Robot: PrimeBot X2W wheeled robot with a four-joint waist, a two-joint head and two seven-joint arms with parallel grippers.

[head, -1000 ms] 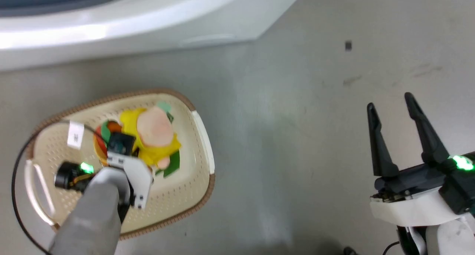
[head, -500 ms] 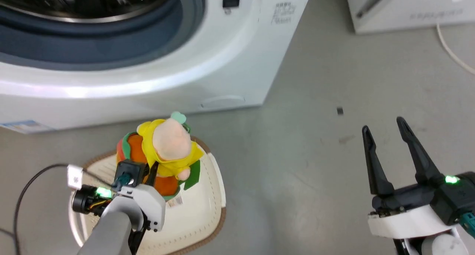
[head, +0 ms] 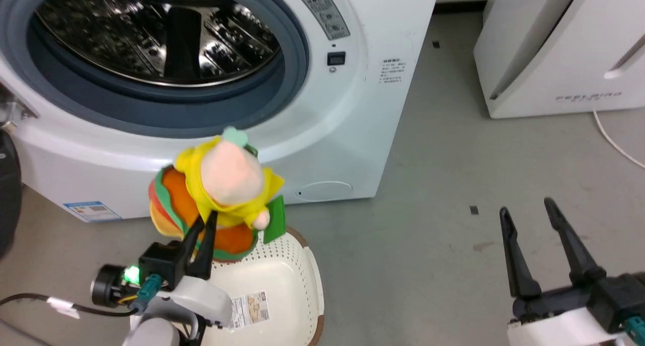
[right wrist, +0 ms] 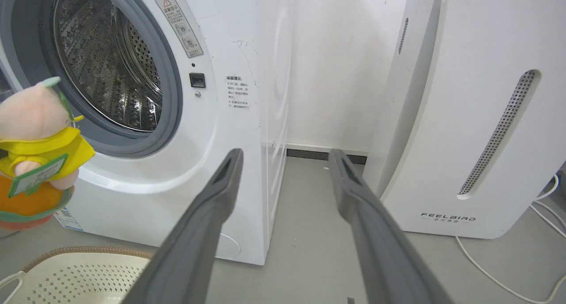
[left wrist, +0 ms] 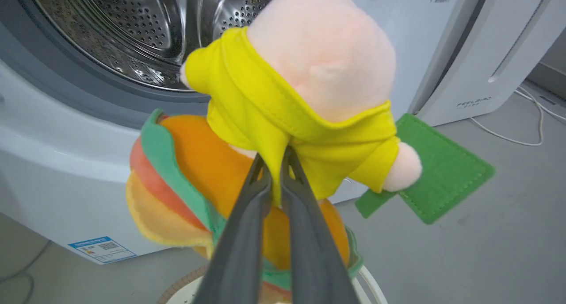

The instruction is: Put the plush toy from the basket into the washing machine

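Note:
My left gripper (head: 207, 220) is shut on the plush toy (head: 216, 195), pinching the yellow top (left wrist: 274, 127) between its fingertips. The toy hangs above the cream basket (head: 282, 285), level with the lower front of the washing machine (head: 332, 134). Its peach head (left wrist: 323, 51) and orange striped body (left wrist: 194, 162) face the open porthole and steel drum (head: 156, 39). At the left of the right wrist view the toy (right wrist: 35, 153) shows before the drum (right wrist: 106, 74), with the basket's rim (right wrist: 84, 251) below. My right gripper (head: 526, 210) stands open over bare floor at the lower right.
A white FEELBIRD appliance (head: 559, 49) stands right of the washer, with a white cable (head: 612, 139) on the floor by it. A black door edge (head: 7, 185) shows at far left. Grey floor (head: 433, 195) lies between both grippers.
My left gripper has lifted the plush toy out of the basket and up in front of the washer. The head camera has tilted up, bringing the drum into view.

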